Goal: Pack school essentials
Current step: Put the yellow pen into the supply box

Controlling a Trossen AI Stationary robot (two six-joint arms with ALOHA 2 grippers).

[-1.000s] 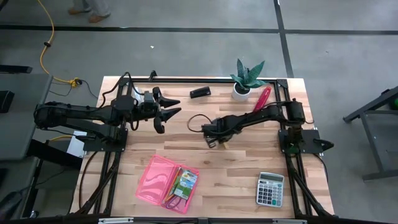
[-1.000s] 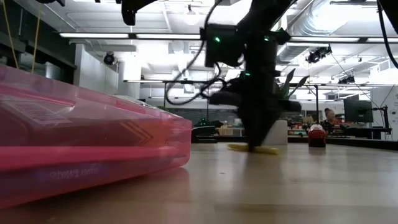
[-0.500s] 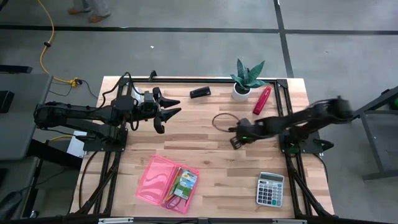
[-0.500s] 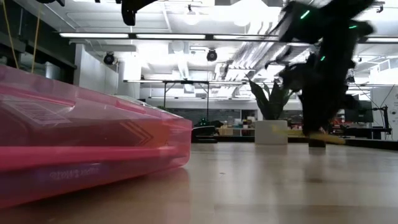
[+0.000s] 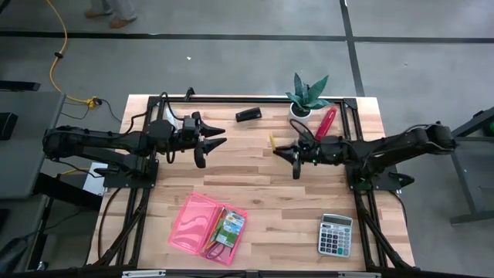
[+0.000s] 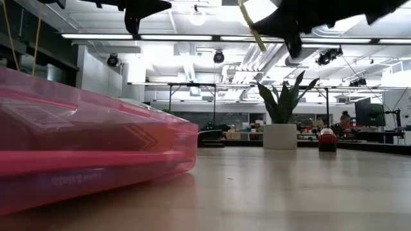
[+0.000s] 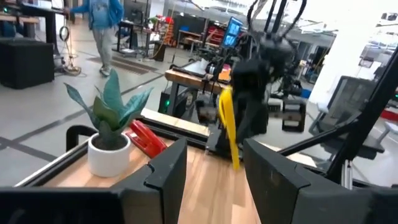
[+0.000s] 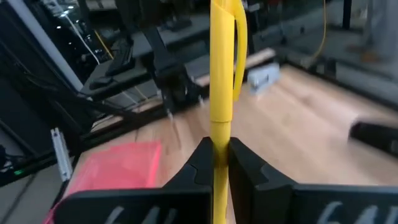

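The yellow pen (image 8: 222,68) is a thin, stiff, light rod with a smooth barrel and a clip near one end, so it looks prone to pivoting or sliding if pinched loosely; a hold across the barrel near its middle seems the safest. The right gripper (image 8: 215,163) has its two fingers clamped on the barrel at its lower part, and most of the pen stands proud of the fingertips. In the high view the right gripper (image 5: 297,154) is lifted clear of the table (image 5: 262,185), toward the far edge and near its middle, with the pen (image 5: 272,140) showing as a short yellow streak just beside it. The right arm stretches level from its base at the right edge toward the centre.

The left gripper (image 5: 207,139) hovers toward the far left part of the table, its fingers spread apart, facing the right gripper across a gap. Its own camera sees the pen (image 7: 227,127) held ahead of it.

The pink case (image 5: 208,228) lies open near the front edge, left of centre, well apart from the pen, and already holds a few items.
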